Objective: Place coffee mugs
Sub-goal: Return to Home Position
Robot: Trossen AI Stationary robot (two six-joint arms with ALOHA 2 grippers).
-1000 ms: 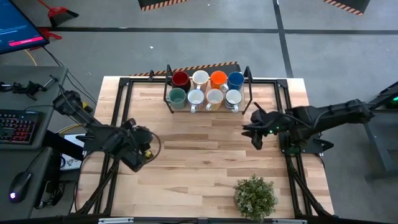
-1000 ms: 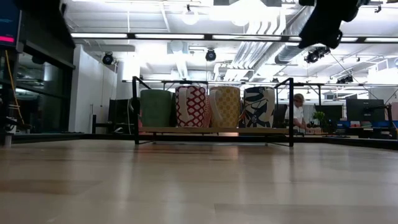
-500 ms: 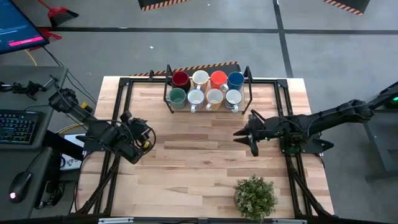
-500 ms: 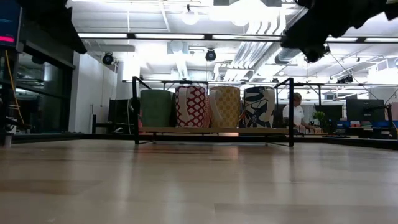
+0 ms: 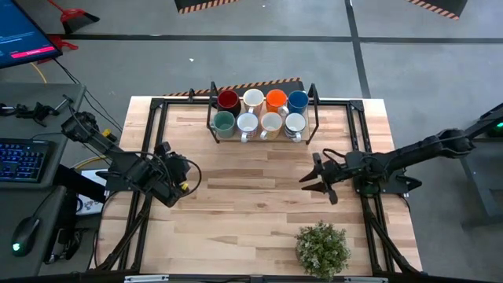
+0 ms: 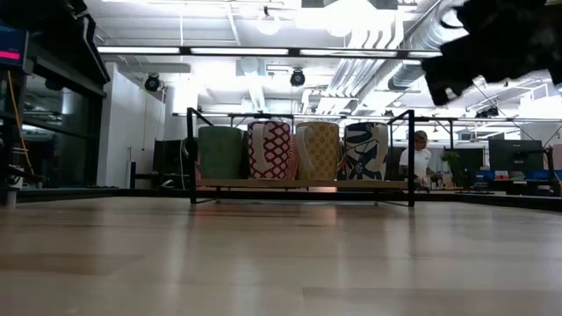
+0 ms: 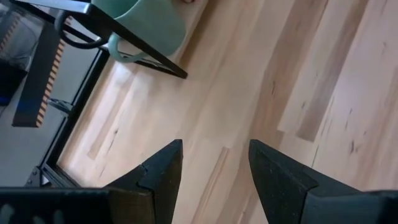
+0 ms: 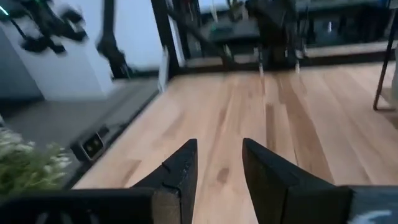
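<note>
mugs: eight coffee mugs (image 5: 259,112) sat in two rows of four inside black rack (image 5: 211,119) | left gripper (image 7: 214,146): hung front-left of rack, fingers apart, empty | right gripper (image 8: 219,146): front-right of rack, fingers parted, empty | room: bare table (image 5: 251,196) wood lay before rack (potted plant (image 5: 322,248) well in front, right)

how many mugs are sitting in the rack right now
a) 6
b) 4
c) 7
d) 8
d: the high view shows the coffee mugs in two rows of four inside the black rack, while the left gripper and the right gripper are both open, hold nothing and are over bare table.
</note>
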